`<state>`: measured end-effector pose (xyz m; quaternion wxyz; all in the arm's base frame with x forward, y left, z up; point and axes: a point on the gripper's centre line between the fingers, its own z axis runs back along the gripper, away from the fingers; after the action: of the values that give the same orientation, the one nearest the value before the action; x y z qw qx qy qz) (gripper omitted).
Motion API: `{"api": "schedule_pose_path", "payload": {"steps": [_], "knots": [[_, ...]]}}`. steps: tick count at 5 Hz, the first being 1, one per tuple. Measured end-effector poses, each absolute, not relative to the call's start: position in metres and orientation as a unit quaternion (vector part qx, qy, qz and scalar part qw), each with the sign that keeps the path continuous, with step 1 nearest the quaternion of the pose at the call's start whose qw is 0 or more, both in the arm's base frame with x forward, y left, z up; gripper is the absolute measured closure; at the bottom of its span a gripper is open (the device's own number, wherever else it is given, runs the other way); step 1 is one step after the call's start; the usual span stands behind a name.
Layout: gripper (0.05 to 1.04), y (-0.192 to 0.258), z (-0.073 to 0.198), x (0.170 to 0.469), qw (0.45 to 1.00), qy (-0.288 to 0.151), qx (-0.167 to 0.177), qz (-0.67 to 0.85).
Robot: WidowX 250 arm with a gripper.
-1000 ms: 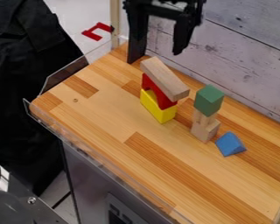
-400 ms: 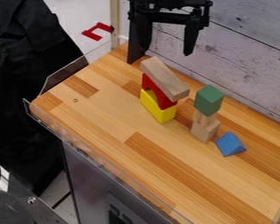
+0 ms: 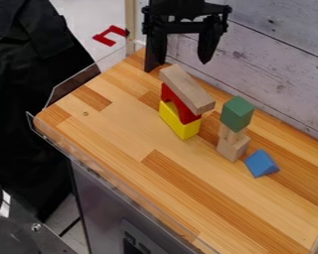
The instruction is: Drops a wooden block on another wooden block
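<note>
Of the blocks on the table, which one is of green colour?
The green block, on top of the natural wood blocks; the others are blue, red, yellow or plain wood.

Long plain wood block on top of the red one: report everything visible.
The long plain wood block is a straight, rectangular bar, light brown and apparently unpainted, with visible grain. It lies lengthwise on the red block, which sits on the yellow block. It slants from upper left to lower right in the camera view. The gripper isn't gripping it; its fingers are apart.
</note>
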<state>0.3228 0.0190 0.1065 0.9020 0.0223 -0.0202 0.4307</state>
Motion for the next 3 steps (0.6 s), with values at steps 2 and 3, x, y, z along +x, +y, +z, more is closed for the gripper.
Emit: {"api": "schedule_pose_path", "payload": {"steps": [2, 3], "knots": [[0.084, 0.0181, 0.1049, 0.3277, 0.838, -0.041, 0.028, 0.543], [0.084, 0.0161, 0.0998, 0.3283, 0.829, -0.038, 0.011, 0.557]]}}
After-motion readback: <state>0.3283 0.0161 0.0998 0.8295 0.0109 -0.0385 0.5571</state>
